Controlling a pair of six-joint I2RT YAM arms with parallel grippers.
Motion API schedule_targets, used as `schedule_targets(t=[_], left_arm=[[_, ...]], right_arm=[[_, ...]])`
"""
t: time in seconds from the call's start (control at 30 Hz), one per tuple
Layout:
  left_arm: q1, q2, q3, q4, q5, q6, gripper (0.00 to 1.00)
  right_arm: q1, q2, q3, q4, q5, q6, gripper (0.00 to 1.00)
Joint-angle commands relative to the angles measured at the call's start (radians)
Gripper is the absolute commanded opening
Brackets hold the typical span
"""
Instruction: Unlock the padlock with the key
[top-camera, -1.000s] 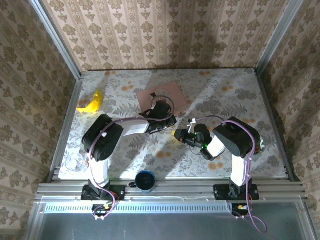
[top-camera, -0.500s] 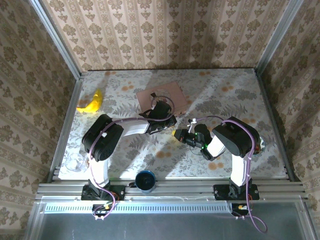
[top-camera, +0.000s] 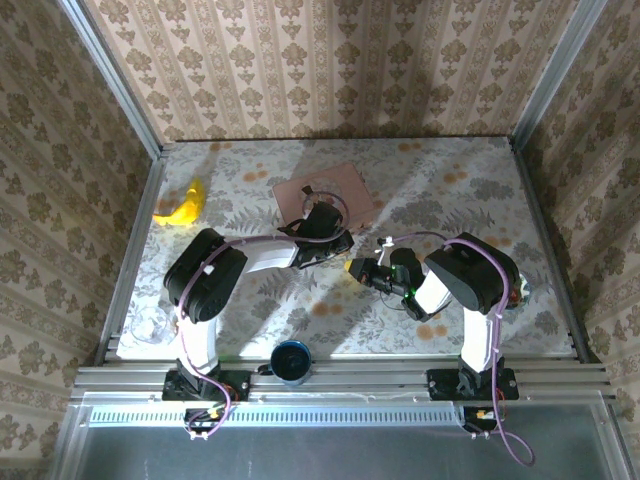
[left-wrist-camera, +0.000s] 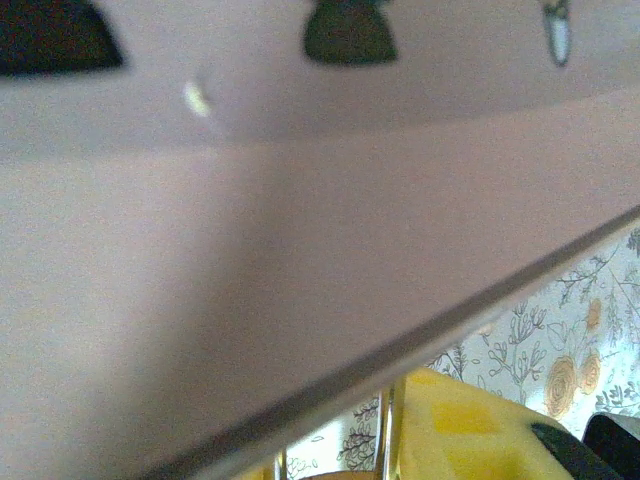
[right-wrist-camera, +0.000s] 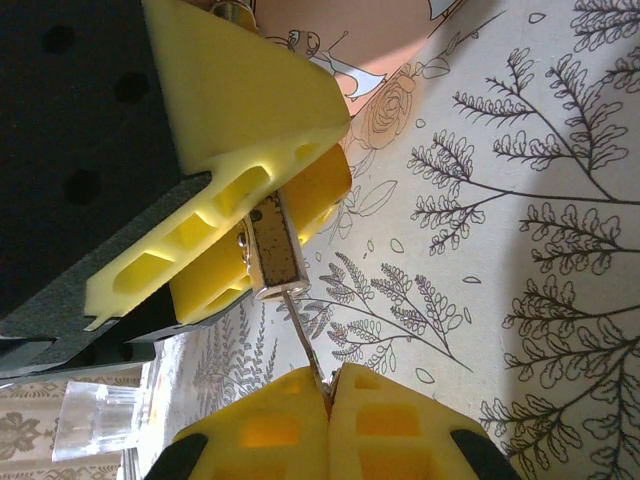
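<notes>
Mid-table, just near of the pink box (top-camera: 325, 192): my left gripper (right-wrist-camera: 305, 180) clamps the padlock (right-wrist-camera: 272, 250) between its yellow fingers. From the right, my right gripper (right-wrist-camera: 328, 392), pinched fully shut on the key (right-wrist-camera: 311, 362), holds its thin blade against the padlock's end.

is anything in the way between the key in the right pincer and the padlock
Nothing visible. In the right wrist view the key runs bare from the closed tips of the right pincer straight to the bottom of the padlock, which sits clamped in the left pincer.
</notes>
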Motion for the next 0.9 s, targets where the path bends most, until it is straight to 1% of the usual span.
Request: schedule_targets(t=[0.0, 0.27, 0.67, 0.87], left_arm=[[-0.004, -0.036, -0.007, 0.063, 0.067, -0.009, 0.0], [-0.001, -0.027, -0.003, 0.061, 0.089, -0.015, 0.0], [-0.002, -0.011, 0.006, 0.05, 0.092, -0.018, 0.0], [-0.006, -0.007, 0.014, 0.048, 0.097, -0.019, 0.0]], right_arm=[[-0.02, 0.027, 0.001, 0.016, 0.026, 0.002, 0.0], [-0.03, 0.031, 0.011, 0.014, 0.013, 0.018, 0.0], [-0.031, 0.035, 0.051, 0.01, -0.007, 0.151, 0.0], [-0.023, 0.015, 0.068, -0.046, 0.002, 0.126, 0.0]])
